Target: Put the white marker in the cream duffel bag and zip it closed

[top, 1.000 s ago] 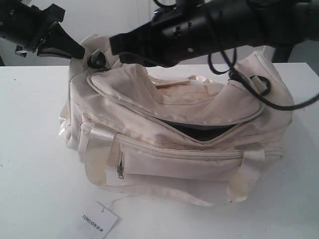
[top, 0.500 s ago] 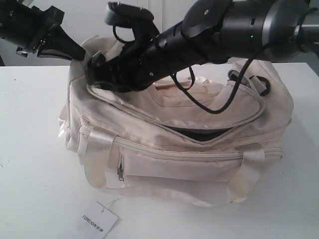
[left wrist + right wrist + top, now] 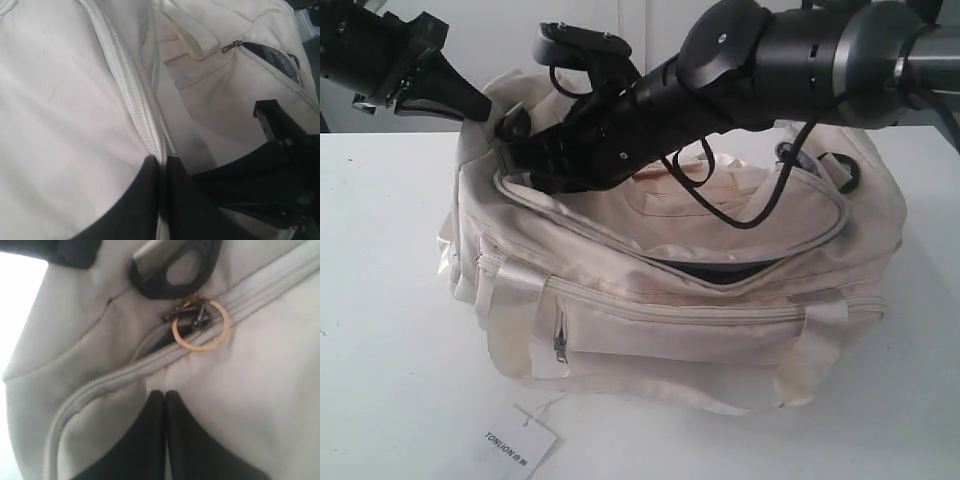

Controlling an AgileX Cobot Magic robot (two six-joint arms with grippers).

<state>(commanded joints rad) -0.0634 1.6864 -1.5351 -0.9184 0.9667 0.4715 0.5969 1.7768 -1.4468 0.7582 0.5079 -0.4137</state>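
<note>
The cream duffel bag point(image 3: 720, 330) sits on the white table point(image 3: 380, 300), its front pocket toward me and a paper hang tag point(image 3: 520, 445) lying on the table just in front of it. From the exterior view the top flap gapes in the middle, with dark lining point(image 3: 720, 268) showing in the gap.

The left gripper point(image 3: 478, 108) meets the bag's left end beside the black end ring point(image 3: 515, 122). Only its own wrist view shows the grip: the fingers are pressed together, and a ridge of the bag's zip seam runs straight into the slit between them, so it is pinching the bag there.

The right arm point(image 3: 790, 50) reaches across the bag to that same end, but from out here its fingertips are lost against the dark housing. The right wrist view settles it: the right gripper point(image 3: 164, 393) has its fingers pressed flat together with nothing between them, the tips on the fabric just beside the zip. A gold ring pull point(image 3: 201, 331) hangs on the slider near the tips, apart from them.
</note>
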